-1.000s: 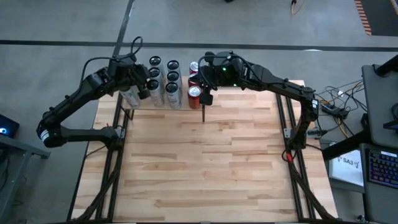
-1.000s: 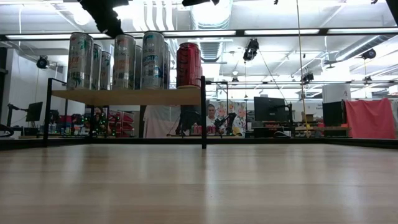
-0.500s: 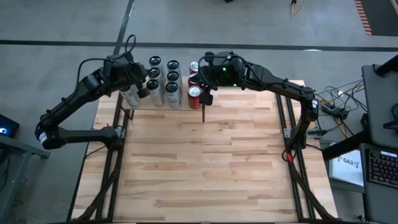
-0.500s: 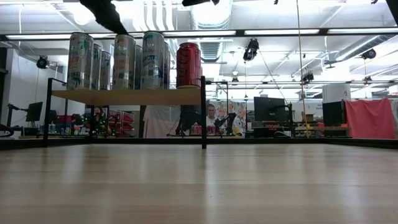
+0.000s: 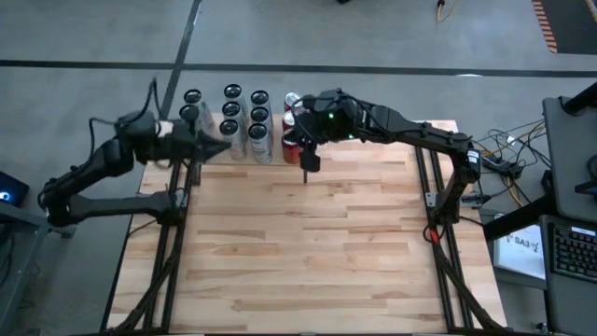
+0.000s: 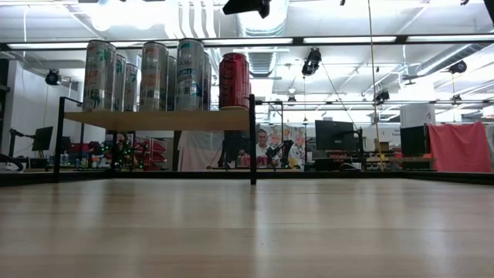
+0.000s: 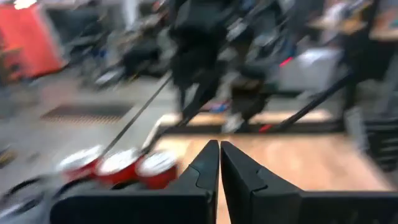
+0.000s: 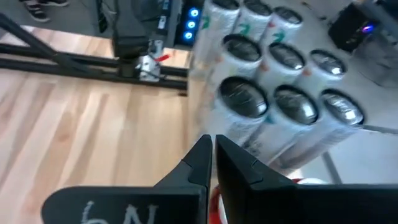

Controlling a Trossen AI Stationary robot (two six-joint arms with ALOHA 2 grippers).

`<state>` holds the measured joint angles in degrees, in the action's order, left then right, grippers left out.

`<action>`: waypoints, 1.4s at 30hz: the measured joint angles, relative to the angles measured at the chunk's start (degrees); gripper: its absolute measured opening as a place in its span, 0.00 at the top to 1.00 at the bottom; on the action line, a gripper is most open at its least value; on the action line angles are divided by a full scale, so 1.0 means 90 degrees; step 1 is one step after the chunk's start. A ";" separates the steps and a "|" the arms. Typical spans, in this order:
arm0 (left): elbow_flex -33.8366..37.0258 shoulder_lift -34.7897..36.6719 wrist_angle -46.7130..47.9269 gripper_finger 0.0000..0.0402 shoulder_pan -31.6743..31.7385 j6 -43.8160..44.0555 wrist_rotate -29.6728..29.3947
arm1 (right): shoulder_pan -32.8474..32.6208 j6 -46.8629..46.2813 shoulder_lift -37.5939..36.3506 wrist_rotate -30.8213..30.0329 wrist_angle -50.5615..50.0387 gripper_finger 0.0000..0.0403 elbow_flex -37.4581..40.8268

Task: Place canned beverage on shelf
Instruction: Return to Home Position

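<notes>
The shelf stands on thin black posts at the table's far left. Several silver cans and red cans stand upright on it. In the low view a red can is at the shelf's right end. My right gripper hangs shut above the red cans and points toward the silver cans. In its own wrist view its fingers are closed with nothing between them. My left gripper is shut and roughly level at the shelf's left side. It points toward the red can tops.
The pale wood tabletop stretches from the shelf to the near edge. Black frame rails run along both sides of the table. Beyond the right edge are cables and a keyboard. People sit far back in the room.
My left gripper has drawn back from above the silver cans toward the table's near edge. It has tipped up toward level and left the low view. My right gripper has sunk slightly over the red cans. The cans have not moved.
</notes>
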<state>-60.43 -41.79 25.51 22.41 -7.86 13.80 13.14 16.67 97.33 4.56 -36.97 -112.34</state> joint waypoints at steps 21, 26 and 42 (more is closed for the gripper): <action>0.3698 0.2404 -0.1878 1.00 -0.4316 0.0101 -0.1299 | -0.0587 -0.1161 -0.3308 0.0544 0.4028 0.97 0.5811; 0.4314 0.2939 -0.1954 1.00 -0.4370 0.0093 -0.0530 | -0.0587 -0.1324 -0.4183 0.0544 0.4730 0.97 0.7064; 0.5996 0.3202 -0.3662 1.00 -0.4355 0.0716 -0.1087 | -0.0486 -0.1423 -0.6112 0.0563 0.6259 0.97 0.9269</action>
<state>-6.46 -12.97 -7.45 -16.79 -1.42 4.02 8.77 3.86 42.32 9.63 19.36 -28.92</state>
